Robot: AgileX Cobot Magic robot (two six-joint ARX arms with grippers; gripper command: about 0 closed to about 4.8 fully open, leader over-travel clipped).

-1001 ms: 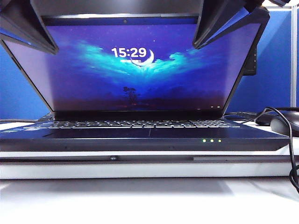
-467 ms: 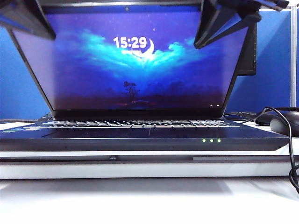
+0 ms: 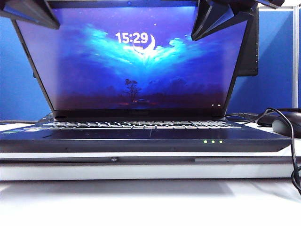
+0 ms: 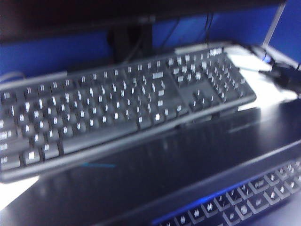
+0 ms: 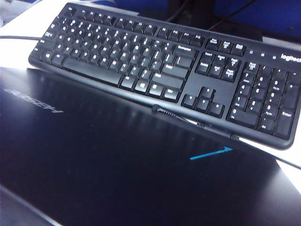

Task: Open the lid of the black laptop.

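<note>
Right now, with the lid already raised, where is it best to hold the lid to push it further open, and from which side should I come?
Probably the lid's top edge near a corner, approached from the keyboard side: it stands raised on the black laptop, so the top edge is free. The left gripper and right gripper hang by those corners; whether they grip is unclear.
</note>
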